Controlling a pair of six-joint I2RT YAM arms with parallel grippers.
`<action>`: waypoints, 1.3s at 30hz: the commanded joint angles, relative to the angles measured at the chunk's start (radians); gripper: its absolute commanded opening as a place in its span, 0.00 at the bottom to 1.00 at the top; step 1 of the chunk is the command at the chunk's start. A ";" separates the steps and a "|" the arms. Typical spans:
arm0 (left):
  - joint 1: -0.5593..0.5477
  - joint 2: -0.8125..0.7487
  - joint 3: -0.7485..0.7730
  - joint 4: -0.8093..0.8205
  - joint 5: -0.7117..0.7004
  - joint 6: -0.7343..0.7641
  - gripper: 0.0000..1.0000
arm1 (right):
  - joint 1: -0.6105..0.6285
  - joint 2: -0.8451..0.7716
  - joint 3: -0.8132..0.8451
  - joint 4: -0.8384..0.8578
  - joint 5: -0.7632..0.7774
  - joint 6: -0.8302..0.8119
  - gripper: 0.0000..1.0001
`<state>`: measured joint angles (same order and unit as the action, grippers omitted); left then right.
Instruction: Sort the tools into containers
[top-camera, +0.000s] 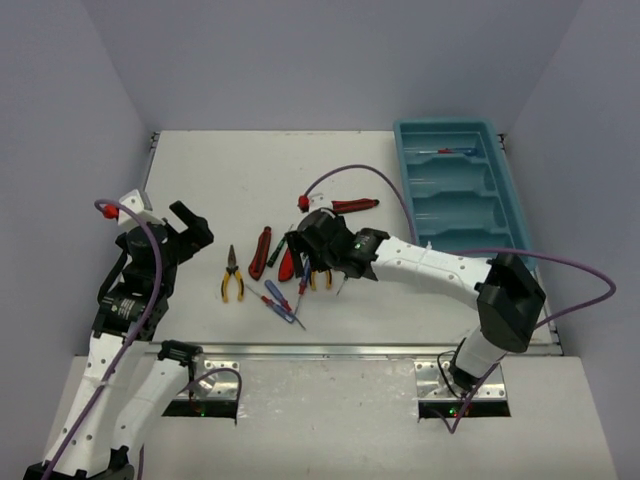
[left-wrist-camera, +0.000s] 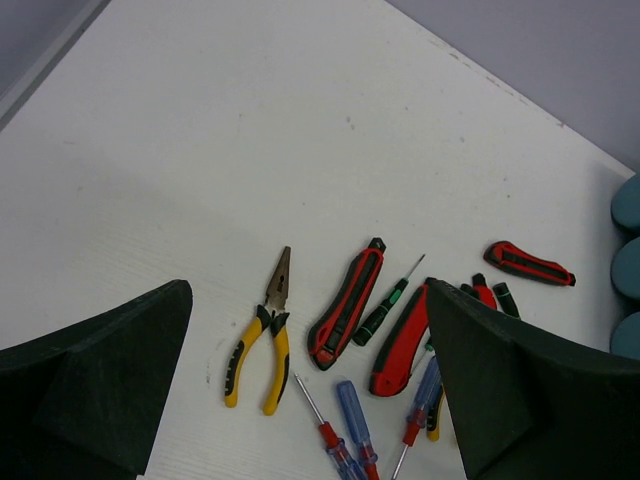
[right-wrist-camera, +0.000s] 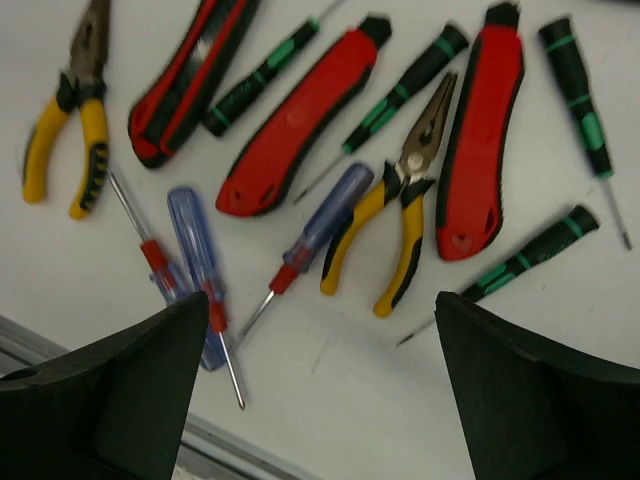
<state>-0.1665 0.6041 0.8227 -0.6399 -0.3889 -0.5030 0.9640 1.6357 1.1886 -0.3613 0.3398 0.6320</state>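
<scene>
The tools lie in a loose pile (top-camera: 285, 270) at the table's middle. In the right wrist view I see yellow-handled pliers (right-wrist-camera: 400, 220), a second pair (right-wrist-camera: 65, 130), red utility knives (right-wrist-camera: 295, 125), blue screwdrivers (right-wrist-camera: 195, 270) and black-green screwdrivers (right-wrist-camera: 400, 95). My right gripper (top-camera: 305, 252) is open and empty, hovering over the pile (right-wrist-camera: 322, 300). My left gripper (top-camera: 192, 225) is open and empty, left of the pile and looking at it (left-wrist-camera: 308, 300). The teal tray (top-camera: 505, 190) stands at the far right, with one blue screwdriver (top-camera: 445, 151) in its farthest compartment.
One red knife (top-camera: 352, 206) lies apart, between the pile and the tray; it also shows in the left wrist view (left-wrist-camera: 530, 263). One pair of pliers (top-camera: 232, 275) lies left of the pile. A metal rail (top-camera: 330, 350) runs along the table's near edge.
</scene>
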 joint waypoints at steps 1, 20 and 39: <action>0.016 -0.001 0.008 0.022 -0.013 -0.009 1.00 | 0.135 0.033 -0.001 0.043 0.111 0.068 0.86; 0.025 -0.029 0.012 0.018 -0.027 -0.012 1.00 | 0.271 0.424 0.325 -0.127 -0.115 -0.190 0.38; 0.027 -0.024 0.006 0.031 0.007 0.001 1.00 | 0.268 0.591 0.392 -0.157 -0.026 -0.216 0.39</action>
<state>-0.1505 0.5777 0.8227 -0.6407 -0.3969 -0.5082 1.2387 2.1708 1.5787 -0.5011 0.2894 0.4188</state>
